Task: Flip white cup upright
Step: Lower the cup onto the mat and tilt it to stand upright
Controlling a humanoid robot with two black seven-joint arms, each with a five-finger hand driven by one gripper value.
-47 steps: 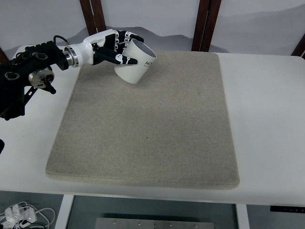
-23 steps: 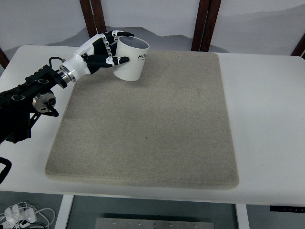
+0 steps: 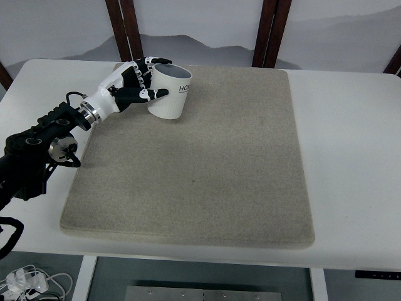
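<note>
A white cup point(image 3: 170, 95) with dark lettering stands nearly upright, mouth up, at the far left corner of the beige mat point(image 3: 194, 163). My left hand point(image 3: 140, 79) is wrapped around the cup's left side, fingers over its rim and thumb across its front. Its black arm point(image 3: 37, 147) comes in from the left edge. I cannot tell whether the cup's base touches the mat. The right arm is out of view.
The mat lies on a white table point(image 3: 351, 150). Two dark wooden posts point(image 3: 269, 31) stand behind the table's far edge. Cables lie on the floor at the bottom left.
The left hand turned the cup from tilted with its mouth to the right to almost upright. It then lowered it a little toward the mat's far left corner.
</note>
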